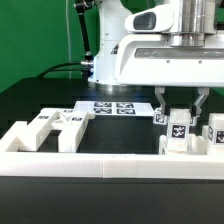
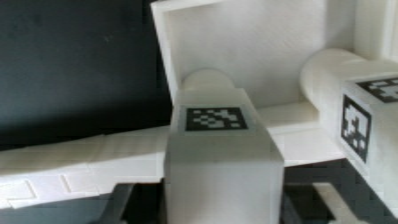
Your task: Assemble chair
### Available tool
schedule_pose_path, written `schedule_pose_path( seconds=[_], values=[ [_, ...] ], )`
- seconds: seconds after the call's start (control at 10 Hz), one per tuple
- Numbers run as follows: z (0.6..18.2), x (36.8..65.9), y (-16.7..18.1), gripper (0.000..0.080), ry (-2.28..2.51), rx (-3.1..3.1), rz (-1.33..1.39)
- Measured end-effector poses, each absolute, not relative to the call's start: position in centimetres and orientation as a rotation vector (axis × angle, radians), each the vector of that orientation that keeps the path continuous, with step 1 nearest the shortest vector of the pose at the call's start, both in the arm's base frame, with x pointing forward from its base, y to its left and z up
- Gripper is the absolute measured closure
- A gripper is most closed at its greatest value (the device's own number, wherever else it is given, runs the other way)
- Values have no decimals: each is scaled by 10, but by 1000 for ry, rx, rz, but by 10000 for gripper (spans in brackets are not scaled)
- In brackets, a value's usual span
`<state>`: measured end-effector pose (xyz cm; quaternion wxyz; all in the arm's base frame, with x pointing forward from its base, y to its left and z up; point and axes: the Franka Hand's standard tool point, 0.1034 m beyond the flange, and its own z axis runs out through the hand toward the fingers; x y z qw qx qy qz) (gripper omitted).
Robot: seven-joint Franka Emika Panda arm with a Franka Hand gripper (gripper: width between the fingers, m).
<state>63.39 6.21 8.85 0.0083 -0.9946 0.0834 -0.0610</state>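
Wrist view: chunky white tagged chair piece point(image 2: 222, 165)

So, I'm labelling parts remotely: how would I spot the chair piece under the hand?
Follow the low white border wall along the table's front to the exterior view's right. Behind it, below the hand, stands a white block with a tag facing the camera. Unlike the tagged piece beside it at the frame's edge, it is gripped between the hand's fingers.

We see open table point(image 1: 120, 136) mid-scene; chair pieces point(image 1: 55, 125) crowd exterior view's left, tagged pieces point(image 1: 178, 131) stand at its right; low wall point(image 1: 100, 166) bars front edge.
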Motion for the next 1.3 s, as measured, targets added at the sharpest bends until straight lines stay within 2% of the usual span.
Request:
schedule_pose_path(
  seconds=[0.2,0.6,1.3],
  values=[
    [89,634,62,512,425,-3084,-188],
    [87,632,60,511,1210,-2829,-163],
    [87,633,59,511,1526,-2651,-147]
  ],
)
